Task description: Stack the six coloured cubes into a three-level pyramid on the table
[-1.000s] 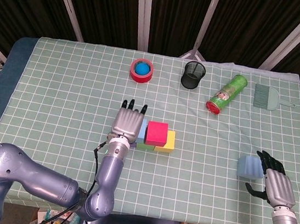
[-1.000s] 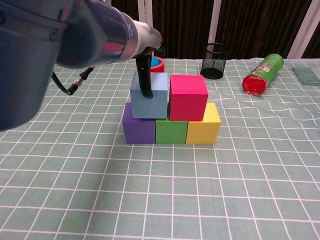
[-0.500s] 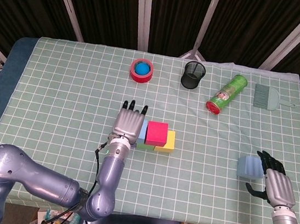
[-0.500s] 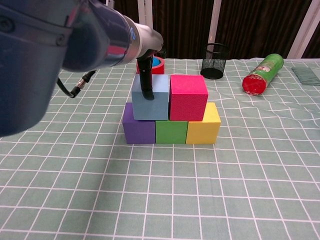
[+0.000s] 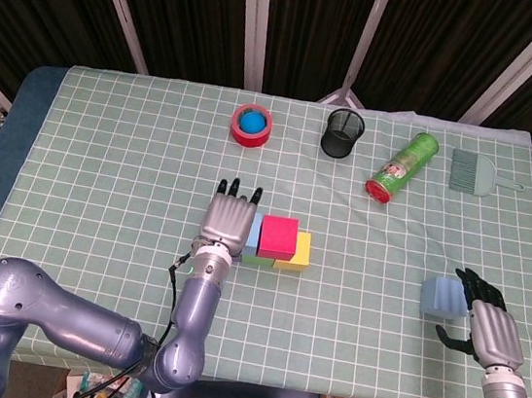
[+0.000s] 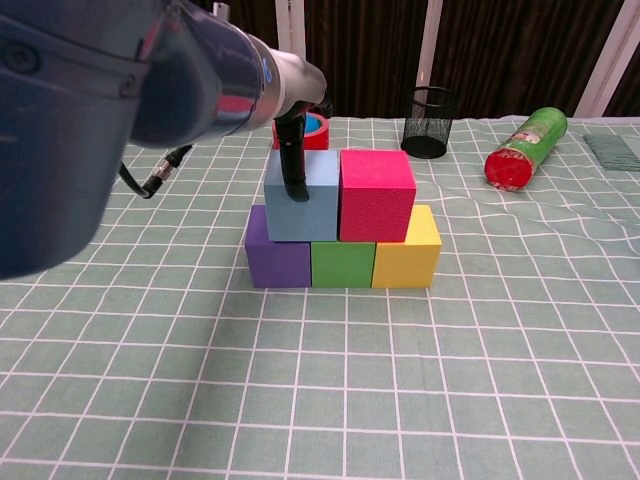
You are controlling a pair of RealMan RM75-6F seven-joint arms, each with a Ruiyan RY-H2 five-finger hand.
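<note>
Checked green cloth [image 5: 103,168]: left hand [image 5: 228,216] still grips the grey-blue cube [image 6: 302,196], nudged rightward against the pink cube [image 6: 376,195]; right hand [image 5: 485,324] clasps another blue cube [image 5: 442,298] at four o'clock.

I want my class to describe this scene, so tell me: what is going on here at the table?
A two-armed robot is building a pyramid of cubes. The bottom row, purple cube, green cube and yellow cube, is laid. On it sit a grey-blue cube and a pink cube. The left robot hand rests on the grey-blue one, a finger down its front. The right robot hand is at a light blue cube further right.
</note>
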